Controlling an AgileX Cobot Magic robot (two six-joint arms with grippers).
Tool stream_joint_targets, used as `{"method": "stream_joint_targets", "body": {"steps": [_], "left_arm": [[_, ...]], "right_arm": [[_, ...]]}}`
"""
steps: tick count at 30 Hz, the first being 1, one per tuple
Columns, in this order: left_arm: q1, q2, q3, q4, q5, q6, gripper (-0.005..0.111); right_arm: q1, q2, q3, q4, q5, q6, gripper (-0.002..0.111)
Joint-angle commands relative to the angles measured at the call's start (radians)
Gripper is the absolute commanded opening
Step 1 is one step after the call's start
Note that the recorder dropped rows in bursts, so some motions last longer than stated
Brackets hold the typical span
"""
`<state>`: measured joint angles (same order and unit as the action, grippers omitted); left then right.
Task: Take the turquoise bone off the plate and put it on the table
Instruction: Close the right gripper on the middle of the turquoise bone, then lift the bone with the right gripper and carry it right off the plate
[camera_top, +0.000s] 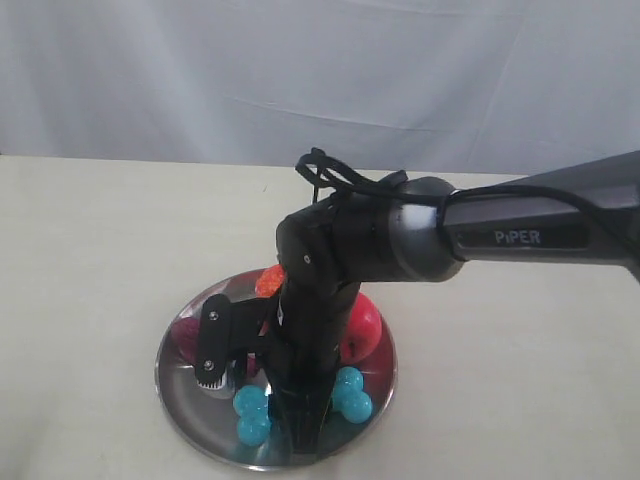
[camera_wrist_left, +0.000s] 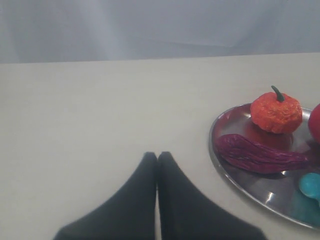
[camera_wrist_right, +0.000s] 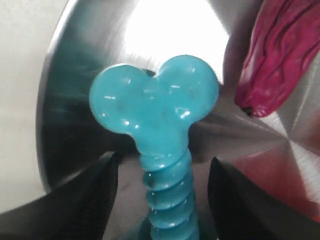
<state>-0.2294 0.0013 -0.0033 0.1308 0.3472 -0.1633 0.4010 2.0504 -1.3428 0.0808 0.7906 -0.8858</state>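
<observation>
The turquoise bone lies on the silver plate. In the exterior view its knobbed ends show on either side of my right arm. My right gripper is open, its two black fingers straddling the bone's ribbed middle with a gap on each side. From the exterior view, this gripper stands low over the front of the plate. My left gripper is shut and holds nothing, over the beige table beside the plate.
Also on the plate are an orange mini pumpkin, a wrinkled purple vegetable and a red apple. The right arm reaches in from the right, above the plate. A white cloth backdrop hangs behind the table.
</observation>
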Motion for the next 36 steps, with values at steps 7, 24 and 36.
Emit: {"method": "stream_joint_targets", "body": {"steps": [7, 24, 36], "left_arm": [[-0.002, -0.001, 0.003, 0.001, -0.001, -0.001, 0.0], [-0.002, -0.001, 0.003, 0.001, -0.001, -0.001, 0.0], [-0.002, -0.001, 0.003, 0.001, -0.001, -0.001, 0.0]], "right_arm": [[0.0, 0.016, -0.005, 0.002, -0.022, -0.001, 0.036], [0.0, -0.042, -0.005, -0.004, -0.022, -0.001, 0.0], [0.0, -0.268, -0.005, -0.004, 0.056, 0.041, 0.0]]}}
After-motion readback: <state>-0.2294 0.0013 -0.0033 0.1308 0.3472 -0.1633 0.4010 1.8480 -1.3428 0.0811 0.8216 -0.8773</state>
